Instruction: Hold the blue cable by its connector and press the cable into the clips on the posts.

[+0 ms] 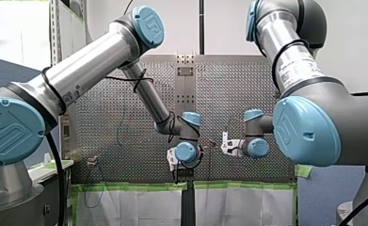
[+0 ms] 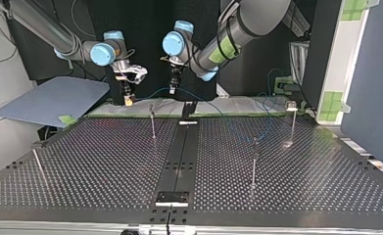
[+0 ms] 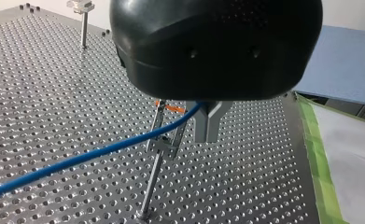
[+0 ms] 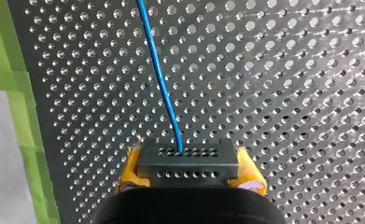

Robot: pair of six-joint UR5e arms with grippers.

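Reached over a perforated metal table [image 2: 96,161], split down its middle by a dark rail [image 2: 179,152]. Had a blue board [image 2: 52,98] off the table's corner, well to the rail's left in the top view. Had green tape [image 3: 318,154] and white sheeting [image 3: 353,158] along the edge at the rail's far end. Counted four thin posts [image 2: 152,122] in the top view: one just left of the rail, one well left of it, two to its right.

Held the cable [image 3: 77,161] strung above the rail's far end, long axis crosswise to the rail. Pointed its connector end toward the rail's left in the top view, and let the rest trail off to the rail's right. Crossed only in front of a clip [image 3: 164,144] on the post just under my left gripper [image 3: 209,126]; hung clear of the post, not seated in it.

Clamped my right gripper [image 4: 190,169] on the dark connector [image 4: 187,156], yellow pads [image 4: 129,170] tight against both its sides, with the cable leaving straight ahead of it. Closed my left gripper on the cable, metal fingers [image 3: 203,126] almost together, above the table and not touching it.
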